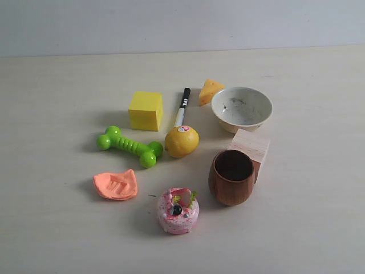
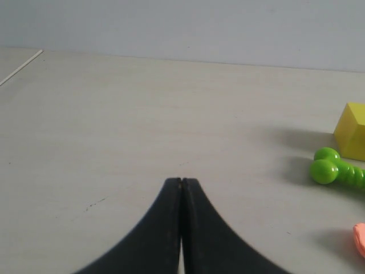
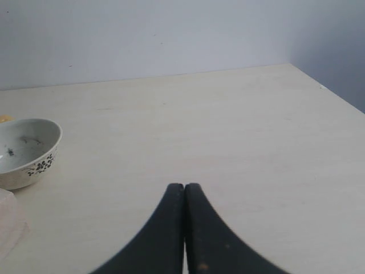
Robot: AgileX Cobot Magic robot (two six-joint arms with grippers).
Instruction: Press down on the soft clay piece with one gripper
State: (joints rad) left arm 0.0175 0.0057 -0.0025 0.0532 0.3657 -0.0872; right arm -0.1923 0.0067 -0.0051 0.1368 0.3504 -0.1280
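Observation:
The soft clay piece is a flat salmon-orange lump with groove imprints, lying at the front left of the table; only its edge shows in the left wrist view. My left gripper is shut with nothing in it, high over bare table, well away from the clay. My right gripper is also shut and empty, over bare table beyond the white bowl. Neither gripper nor arm appears in the exterior view.
Around the clay stand a green dumbbell toy, yellow cube, lemon, black marker, cheese wedge, white bowl, wooden block, brown cup and pink cake toy.

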